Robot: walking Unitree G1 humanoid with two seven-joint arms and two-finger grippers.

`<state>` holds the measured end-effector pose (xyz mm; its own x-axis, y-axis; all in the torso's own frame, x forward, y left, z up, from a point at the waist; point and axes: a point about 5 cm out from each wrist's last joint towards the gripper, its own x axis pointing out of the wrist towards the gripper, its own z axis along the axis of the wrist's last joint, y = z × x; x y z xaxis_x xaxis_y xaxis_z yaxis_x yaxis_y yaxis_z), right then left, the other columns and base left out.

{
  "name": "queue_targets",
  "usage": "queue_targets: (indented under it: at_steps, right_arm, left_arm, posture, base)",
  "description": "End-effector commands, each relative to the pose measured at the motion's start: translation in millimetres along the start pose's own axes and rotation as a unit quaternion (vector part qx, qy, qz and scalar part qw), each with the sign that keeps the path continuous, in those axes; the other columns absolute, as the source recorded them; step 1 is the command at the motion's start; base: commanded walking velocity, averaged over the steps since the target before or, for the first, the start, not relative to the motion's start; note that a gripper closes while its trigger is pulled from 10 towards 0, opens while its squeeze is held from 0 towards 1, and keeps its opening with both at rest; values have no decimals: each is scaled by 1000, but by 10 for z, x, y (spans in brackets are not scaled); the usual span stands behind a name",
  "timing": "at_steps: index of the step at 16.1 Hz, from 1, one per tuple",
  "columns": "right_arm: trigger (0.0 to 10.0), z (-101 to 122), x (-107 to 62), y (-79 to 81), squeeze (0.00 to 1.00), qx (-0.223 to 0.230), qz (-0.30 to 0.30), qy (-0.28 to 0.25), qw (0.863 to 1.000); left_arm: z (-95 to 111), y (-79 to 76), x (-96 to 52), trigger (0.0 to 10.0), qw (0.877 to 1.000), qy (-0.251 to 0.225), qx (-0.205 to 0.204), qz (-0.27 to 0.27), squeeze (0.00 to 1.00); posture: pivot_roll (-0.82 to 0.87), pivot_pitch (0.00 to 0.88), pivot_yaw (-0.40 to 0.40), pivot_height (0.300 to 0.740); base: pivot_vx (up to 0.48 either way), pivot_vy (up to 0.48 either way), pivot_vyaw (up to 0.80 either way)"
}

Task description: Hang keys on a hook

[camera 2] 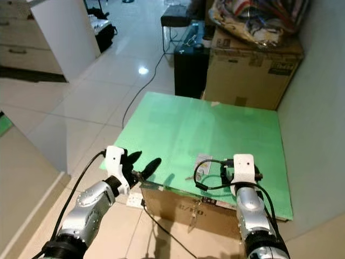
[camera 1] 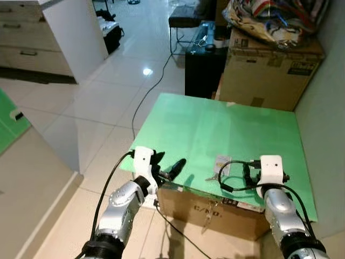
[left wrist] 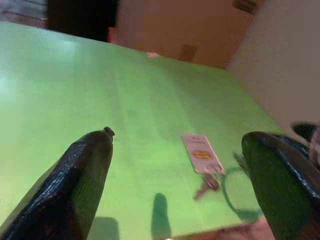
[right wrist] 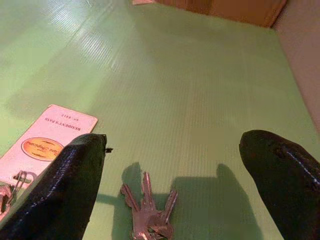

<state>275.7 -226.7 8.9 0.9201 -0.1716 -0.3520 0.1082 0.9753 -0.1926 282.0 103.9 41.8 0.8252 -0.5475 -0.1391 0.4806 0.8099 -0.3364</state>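
Green board [camera 1: 215,135] lies on a cardboard box [camera 1: 210,216], robot standing at its near edge. Keys [right wrist: 148,215] lie flat on the board near that edge, a small silver bunch, just beside a pale pass card [right wrist: 42,145] with an orange oval on it. A second key and a clip sit at the card's near end [left wrist: 207,185]. In the head views the card [camera 1: 222,162] is between the two arms, closer to the right one.

Right gripper [right wrist: 172,175] hovers low over the keys, fingers spread wide apart, released, nothing in them; the keys sit between the two fingers [right wrist: 75,180], not touching either. Its white wrist block [camera 1: 270,168] is above the board's near right part, black cable looped beside it.

Left gripper [camera 1: 170,167] at the near left corner of the board, fingers also spread, holding nothing, pointing toward the card.

Far side: black unit [camera 1: 202,59] and a big cardboard box [camera 1: 269,70] with a heap of coloured cloth [camera 1: 269,19] on top. White tiled floor [camera 1: 97,108] to the left, black cable [camera 1: 153,86] running across it. White cabinet [camera 1: 59,32] far left.
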Motion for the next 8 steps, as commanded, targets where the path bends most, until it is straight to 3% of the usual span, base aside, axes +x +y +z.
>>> queue_targets:
  at_steps: [1, 3, 5, 8]
  right_arm:
    - [10000, -12, -24, -71, 0, -4, -1, -5, 1000]
    - [10000, -43, -13, -129, 0, -6, -2, 1, 1000]
    - [10000, 53, 72, -124, 0, 4, -6, -1, 1000]
    - [10000, 257, 182, -34, 0, 11, 2, -15, 1000]
  left_arm:
    - [-73, 174, -66, 10000, 997, 6, -38, 63, 0]
    - [-87, 278, -70, 10000, 987, -9, -90, 131, 0]
    - [-27, 196, -55, 10000, 993, -23, -53, 107, 0]
    - [-6, 148, -64, 10000, 994, -33, -33, 98, 0]
  posture:
    - [-130, 0, 15, 740]
    - [-137, 0, 5, 740]
    - [-116, 0, 6, 740]
    - [-88, 14, 0, 740]
  base:
    - [0, 0, 0]
    - [0, 0, 0]
    - [0, 0, 0]
    - [0, 0, 0]
